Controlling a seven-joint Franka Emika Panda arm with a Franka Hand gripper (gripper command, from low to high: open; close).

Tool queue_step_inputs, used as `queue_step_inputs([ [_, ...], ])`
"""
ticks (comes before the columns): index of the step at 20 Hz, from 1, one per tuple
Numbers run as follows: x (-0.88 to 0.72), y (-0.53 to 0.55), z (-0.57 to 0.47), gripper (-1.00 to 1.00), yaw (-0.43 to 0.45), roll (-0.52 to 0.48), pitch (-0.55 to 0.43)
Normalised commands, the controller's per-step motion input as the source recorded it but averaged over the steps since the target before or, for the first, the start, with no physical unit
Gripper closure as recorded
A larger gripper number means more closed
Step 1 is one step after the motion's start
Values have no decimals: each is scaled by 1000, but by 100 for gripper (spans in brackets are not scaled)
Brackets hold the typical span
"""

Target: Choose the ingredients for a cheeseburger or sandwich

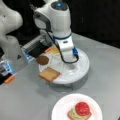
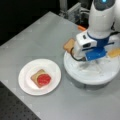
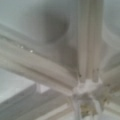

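Sandwich (image 1: 79, 113) on plate (image 1: 60, 107): toast base, lettuce, tomato (image 1: 82, 108) on top. Gripper (image 1: 71, 65) low over the divided tray's (image 1: 83, 68) middle, near cheese (image 1: 54, 50); grip state: cannot tell, nothing seen held. Selection step in hand. Toast (image 1: 49, 74) overhangs tray rim; patty (image 1: 42, 60) beside it. Open table between tray and plate.

A grey table (image 1: 105, 75) fills both front views, under even light. Behind it the room is dark. A black perforated board (image 2: 15, 110) lies at its corner.
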Motion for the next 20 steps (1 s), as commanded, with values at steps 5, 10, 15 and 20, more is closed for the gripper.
queue_step_inputs([
  [5,-163,32,361,-100,-420,-29,36],
  [10,-114,-102,326,-100,-535,129,-63],
  [15,0,-260,187,-100,-384,447,-62],
  [20,54,-463,224,-100,-157,477,117],
])
